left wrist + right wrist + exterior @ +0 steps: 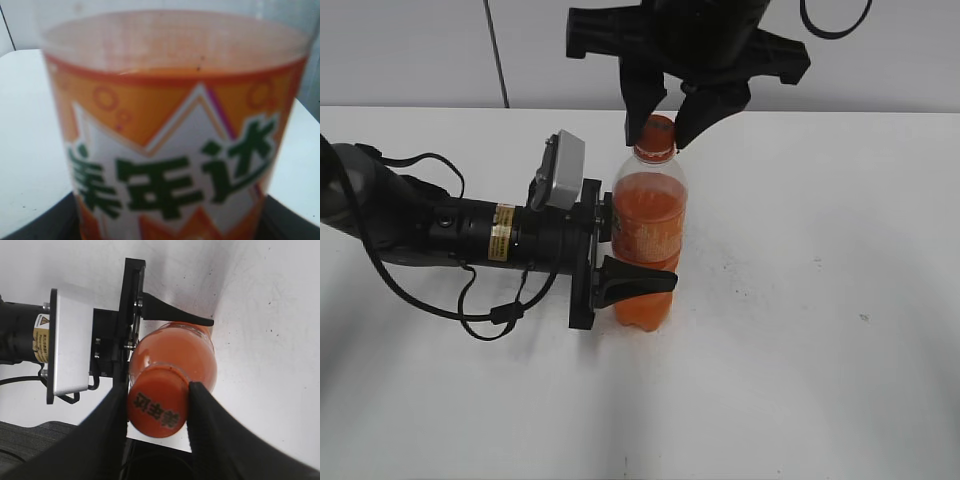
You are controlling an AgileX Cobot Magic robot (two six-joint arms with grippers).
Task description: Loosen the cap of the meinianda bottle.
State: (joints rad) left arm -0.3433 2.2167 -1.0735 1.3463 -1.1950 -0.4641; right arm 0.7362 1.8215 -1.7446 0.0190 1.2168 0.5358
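Right claw [156, 405] pinches the cap [158, 407]; left claw [620, 255] clamps the meinianda bottle [648, 235].

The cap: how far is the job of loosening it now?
Done: the left gripper clamps the meinianda bottle upright. In hand: the right gripper is closed on the cap. Left: turning it; the cap sits on the neck, with no visible sign of loosening.

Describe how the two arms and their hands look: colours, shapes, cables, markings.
Both are black. The left arm is a thick cylinder with a yellow sticker, loose black cables and a grey boxy camera. Its left hand has flat, tapering fingers on a wide crossbar. The right hand has a similar crossbar and wedge-shaped fingers.
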